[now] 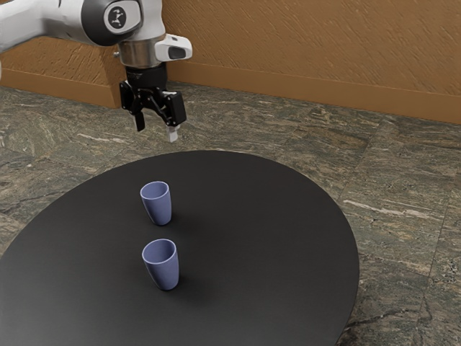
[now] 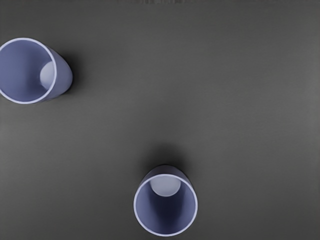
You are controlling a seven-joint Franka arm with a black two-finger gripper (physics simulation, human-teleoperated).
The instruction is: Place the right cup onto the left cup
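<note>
Hovering empty above the counter (image 1: 274,231), your hand (image 1: 156,130) has its fingers spread wide, ready to straddle a wall or rim. The nearer cup (image 1: 163,267), probably your right one, stands upright, apart from the farther cup (image 1: 158,205), leaving you finger room; that one's upturned mouth should let yours nest.

Soft light leaves faint shadows and sheen on the tabletop (image 1: 274,238).
</note>
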